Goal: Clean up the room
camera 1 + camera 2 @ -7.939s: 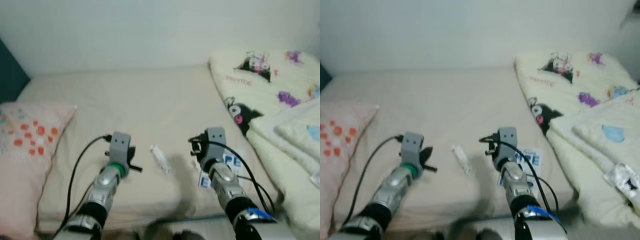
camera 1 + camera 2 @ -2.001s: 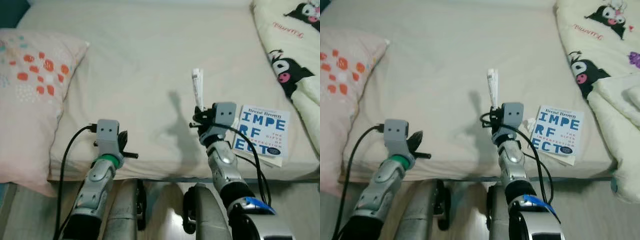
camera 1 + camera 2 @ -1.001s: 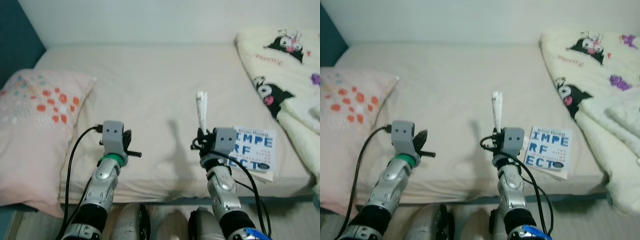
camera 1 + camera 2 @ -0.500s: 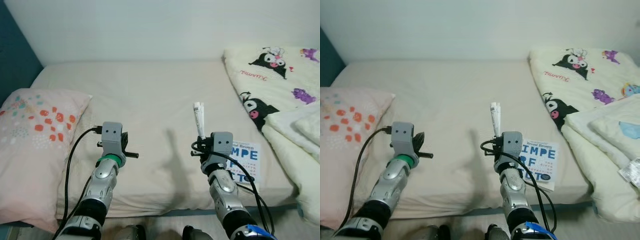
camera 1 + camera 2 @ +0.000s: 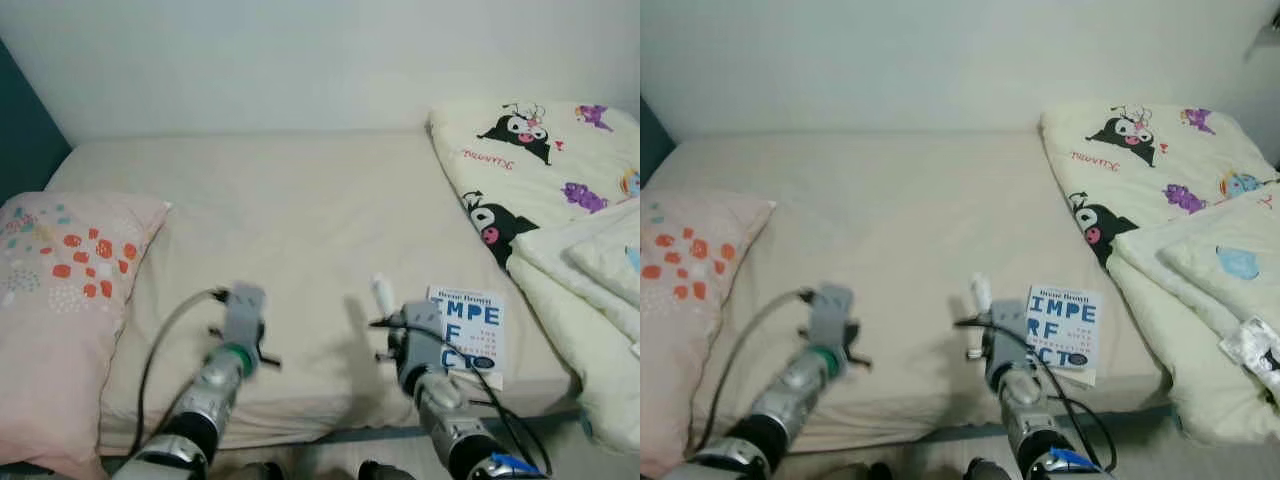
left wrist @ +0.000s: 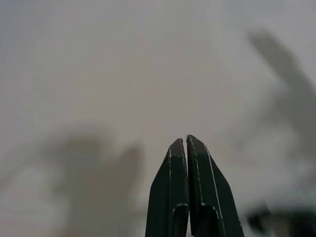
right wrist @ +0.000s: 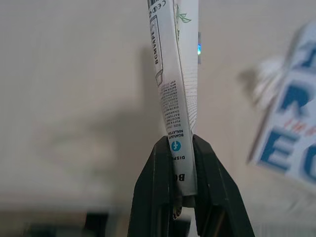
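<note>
bed (image 5: 300,200), "impe" book (image 5: 468,322), printed tube (image 7: 175,89)

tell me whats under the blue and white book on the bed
The book lies flat on the beige bed sheet, near the mattress edge beside the folded cartoon-print blanket. Bare sheet shows around it; something white beneath sticks out past the book's edge.

Home bedroom: bed (image 5: 300,210) w/ pillow (image 5: 60,290), cartoon duvet (image 5: 540,170).
</note>
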Available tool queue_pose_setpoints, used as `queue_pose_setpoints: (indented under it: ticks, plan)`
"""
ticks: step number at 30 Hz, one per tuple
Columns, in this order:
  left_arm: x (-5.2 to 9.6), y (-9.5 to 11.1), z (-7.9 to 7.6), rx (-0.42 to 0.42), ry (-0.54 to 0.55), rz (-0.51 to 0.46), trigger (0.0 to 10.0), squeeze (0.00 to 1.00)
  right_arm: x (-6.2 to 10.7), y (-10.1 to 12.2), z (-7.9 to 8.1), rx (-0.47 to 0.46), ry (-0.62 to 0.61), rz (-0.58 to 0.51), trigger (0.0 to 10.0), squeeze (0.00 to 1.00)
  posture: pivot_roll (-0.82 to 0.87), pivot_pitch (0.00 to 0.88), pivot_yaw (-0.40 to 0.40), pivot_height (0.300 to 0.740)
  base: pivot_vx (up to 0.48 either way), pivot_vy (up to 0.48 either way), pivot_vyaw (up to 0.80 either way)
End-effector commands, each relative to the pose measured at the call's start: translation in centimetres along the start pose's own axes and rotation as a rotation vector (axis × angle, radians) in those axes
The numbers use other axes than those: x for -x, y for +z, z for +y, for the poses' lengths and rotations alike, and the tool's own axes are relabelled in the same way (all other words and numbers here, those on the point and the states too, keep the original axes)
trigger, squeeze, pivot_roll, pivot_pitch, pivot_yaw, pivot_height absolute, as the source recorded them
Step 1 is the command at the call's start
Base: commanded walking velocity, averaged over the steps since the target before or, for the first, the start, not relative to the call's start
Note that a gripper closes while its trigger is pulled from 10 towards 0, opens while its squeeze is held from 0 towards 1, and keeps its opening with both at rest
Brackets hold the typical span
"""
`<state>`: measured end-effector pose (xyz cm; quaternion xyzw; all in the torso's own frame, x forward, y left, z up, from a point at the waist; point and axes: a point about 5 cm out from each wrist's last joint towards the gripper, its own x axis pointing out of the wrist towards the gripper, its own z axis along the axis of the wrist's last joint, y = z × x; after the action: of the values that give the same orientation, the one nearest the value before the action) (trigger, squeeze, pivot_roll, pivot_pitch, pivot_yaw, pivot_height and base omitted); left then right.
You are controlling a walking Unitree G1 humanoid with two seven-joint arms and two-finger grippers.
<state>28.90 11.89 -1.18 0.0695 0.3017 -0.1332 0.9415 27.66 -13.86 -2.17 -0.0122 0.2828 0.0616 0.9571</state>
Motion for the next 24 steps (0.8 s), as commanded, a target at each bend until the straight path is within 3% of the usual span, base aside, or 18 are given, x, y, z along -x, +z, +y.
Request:
queue_pose_setpoints:
  ticks: [1,15,20,24]
  plan:
    - [0.2,-1.0,0.6,-0.040,0.024,0.059,10.0,0.00,0.3,-1.1,-0.2,0.030,0.001,0.055,10.0,0.00,0.06,0.000,0.030,0.740,0.000,0.000,0.00]
    - [0.1,1.3,3.0,-0.004,0.125,-0.035,10.0,0.00,0.0,-0.1,-0.3,0.068,0.003,0.003,10.0,0.00,0.09,0.000,0.039,0.740,0.000,0.000,0.00]
    - [0.0,2.1,3.0,0.028,0.139,-0.066,10.0,0.00,0.2,-0.4,-0.4,0.098,0.013,0.001,10.0,0.00,0.07,0.000,0.046,0.740,0.000,0.000,0.00]
    - [-0.1,2.5,2.6,0.004,0.116,-0.077,10.0,0.00,0.5,-1.0,-0.5,0.102,0.014,-0.001,10.0,0.00,0.06,0.000,0.062,0.740,0.000,0.000,0.00]
